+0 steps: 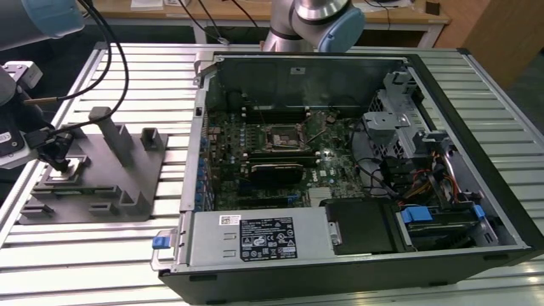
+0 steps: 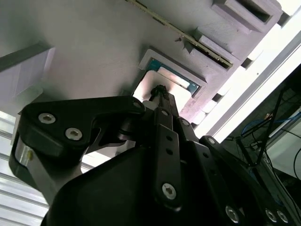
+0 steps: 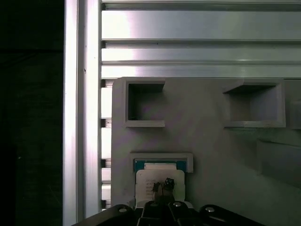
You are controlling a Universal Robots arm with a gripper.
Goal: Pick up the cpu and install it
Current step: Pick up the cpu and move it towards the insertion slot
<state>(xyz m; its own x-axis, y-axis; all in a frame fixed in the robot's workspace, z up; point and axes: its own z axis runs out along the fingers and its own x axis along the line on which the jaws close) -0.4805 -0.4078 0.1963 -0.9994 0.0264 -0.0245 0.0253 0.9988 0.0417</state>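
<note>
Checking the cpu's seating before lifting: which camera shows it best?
The first wrist view: the cpu faces the camera squarely in its grey fixture pocket, the gripper tip over it. The second wrist view shows it obliquely behind the gripper; the exterior view shows a small pale patch.

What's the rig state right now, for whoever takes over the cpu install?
State of the pincer: lowered over the cpu, tip at its top face. I cannot tell whether it has a grip.
Position: the cpu lies flat in its recess in the grey fixture block, on the exterior view's left of the open computer case.
Done: only that the pincer is at the cpu.
Left: pickup and install. The cpu is not yet lifted, nor at the motherboard socket.
</note>
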